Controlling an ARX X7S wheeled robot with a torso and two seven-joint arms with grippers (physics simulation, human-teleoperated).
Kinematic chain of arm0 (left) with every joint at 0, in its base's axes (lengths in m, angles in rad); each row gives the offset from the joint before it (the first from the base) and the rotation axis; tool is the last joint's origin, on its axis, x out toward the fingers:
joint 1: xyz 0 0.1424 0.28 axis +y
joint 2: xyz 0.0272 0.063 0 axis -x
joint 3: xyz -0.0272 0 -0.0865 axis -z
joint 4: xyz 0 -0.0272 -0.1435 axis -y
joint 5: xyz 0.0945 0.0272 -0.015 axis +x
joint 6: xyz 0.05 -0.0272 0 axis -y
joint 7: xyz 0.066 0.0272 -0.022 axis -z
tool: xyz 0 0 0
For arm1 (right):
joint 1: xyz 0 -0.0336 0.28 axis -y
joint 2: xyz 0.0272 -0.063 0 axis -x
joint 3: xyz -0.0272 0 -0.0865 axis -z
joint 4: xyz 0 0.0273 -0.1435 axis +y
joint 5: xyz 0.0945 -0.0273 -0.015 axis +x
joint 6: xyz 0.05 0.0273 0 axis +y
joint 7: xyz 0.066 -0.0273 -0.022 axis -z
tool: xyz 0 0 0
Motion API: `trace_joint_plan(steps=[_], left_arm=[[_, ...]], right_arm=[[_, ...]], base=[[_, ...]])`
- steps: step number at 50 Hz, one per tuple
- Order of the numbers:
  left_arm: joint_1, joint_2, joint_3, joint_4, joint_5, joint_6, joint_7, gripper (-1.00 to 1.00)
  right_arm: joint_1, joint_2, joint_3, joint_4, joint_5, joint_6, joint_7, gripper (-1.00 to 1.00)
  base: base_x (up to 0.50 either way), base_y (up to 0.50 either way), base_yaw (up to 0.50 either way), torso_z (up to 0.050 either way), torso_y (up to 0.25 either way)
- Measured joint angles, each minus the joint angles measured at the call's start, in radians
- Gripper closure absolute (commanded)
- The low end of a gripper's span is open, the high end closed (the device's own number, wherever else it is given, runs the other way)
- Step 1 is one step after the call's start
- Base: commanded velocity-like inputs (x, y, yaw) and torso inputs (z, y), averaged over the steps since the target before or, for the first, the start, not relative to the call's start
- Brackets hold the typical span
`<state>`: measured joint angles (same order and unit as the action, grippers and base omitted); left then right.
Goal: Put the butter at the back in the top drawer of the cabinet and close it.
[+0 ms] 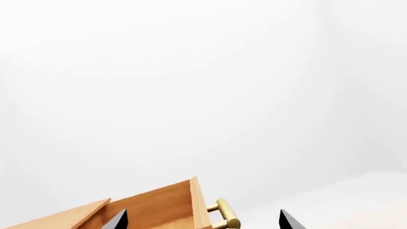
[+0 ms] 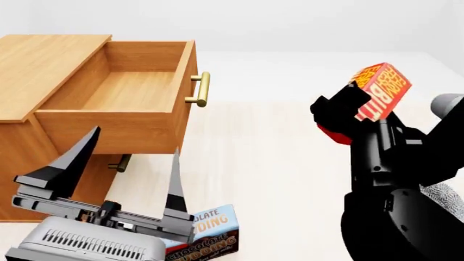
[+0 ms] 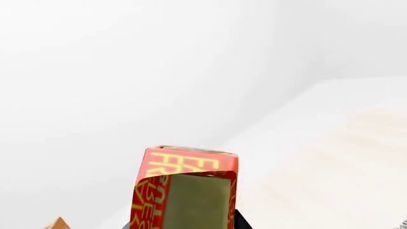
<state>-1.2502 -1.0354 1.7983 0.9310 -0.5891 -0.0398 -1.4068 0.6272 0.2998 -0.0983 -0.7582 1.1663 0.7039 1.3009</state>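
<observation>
The cabinet [image 2: 43, 60] stands at the left of the head view, its top drawer [image 2: 123, 87] pulled open with a bare wood interior and brass handle [image 2: 202, 88]. My right gripper [image 2: 348, 111] is shut on the butter [image 2: 381, 89], a red-orange box with yellow lettering, held in the air to the right of the drawer. The butter fills the low middle of the right wrist view [image 3: 184, 191]. My left gripper [image 2: 119, 163] is open and empty, below the drawer front. In the left wrist view the drawer [image 1: 152, 207] and handle [image 1: 226, 214] lie between its fingertips [image 1: 289, 220].
A brown-and-blue Chocolate Pudding box [image 2: 206, 234] lies on the pale floor beside my left gripper. A lower drawer's handle [image 2: 121, 162] shows under the open drawer. White floor [image 2: 275, 163] stretches between the cabinet and my right arm.
</observation>
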Motion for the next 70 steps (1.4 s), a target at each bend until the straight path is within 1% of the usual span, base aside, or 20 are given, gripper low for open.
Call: trace_joint_plan(steps=[14,26,34,46,53,60,70], left_arm=[[-0.057,0.180,-0.026,-0.010,-0.073,-0.179,-0.037,-1.00],[-0.095,0.345,-0.037,-0.051,-0.121,-0.341,-0.063,-1.00],[-0.098,0.426,-0.040,-0.084,-0.131,-0.406,-0.064,-1.00],[-0.080,0.515,-0.038,-0.129,-0.129,-0.463,-0.057,-1.00],[-0.072,0.553,-0.040,-0.152,-0.126,-0.487,-0.050,-1.00],[-0.074,0.574,-0.053,-0.165,-0.130,-0.502,-0.041,-1.00],[-0.076,0.584,-0.072,-0.172,-0.132,-0.511,-0.031,-1.00]], right_arm=[[0.167,-0.026,-0.042,0.065,0.141,0.053,0.010,1.00],[0.237,-0.041,-0.066,0.063,0.266,0.079,0.059,1.00],[0.267,-0.045,-0.078,0.046,0.333,0.085,0.088,1.00],[0.287,-0.055,-0.087,0.030,0.396,0.075,0.091,1.00],[0.277,-0.060,-0.095,0.026,0.408,0.069,0.078,1.00],[0.257,-0.063,-0.104,0.020,0.419,0.061,0.069,1.00],[0.226,-0.067,-0.117,0.010,0.428,0.052,0.061,1.00]], base=[[0.00,0.00,0.00,0.000,0.001],[0.00,0.00,0.00,0.000,0.001],[0.00,0.00,0.00,0.001,0.001],[0.00,0.00,0.00,0.000,0.001],[0.00,0.00,0.00,0.000,0.001],[0.00,0.00,0.00,0.001,0.000],[0.00,0.00,0.00,0.000,0.001]])
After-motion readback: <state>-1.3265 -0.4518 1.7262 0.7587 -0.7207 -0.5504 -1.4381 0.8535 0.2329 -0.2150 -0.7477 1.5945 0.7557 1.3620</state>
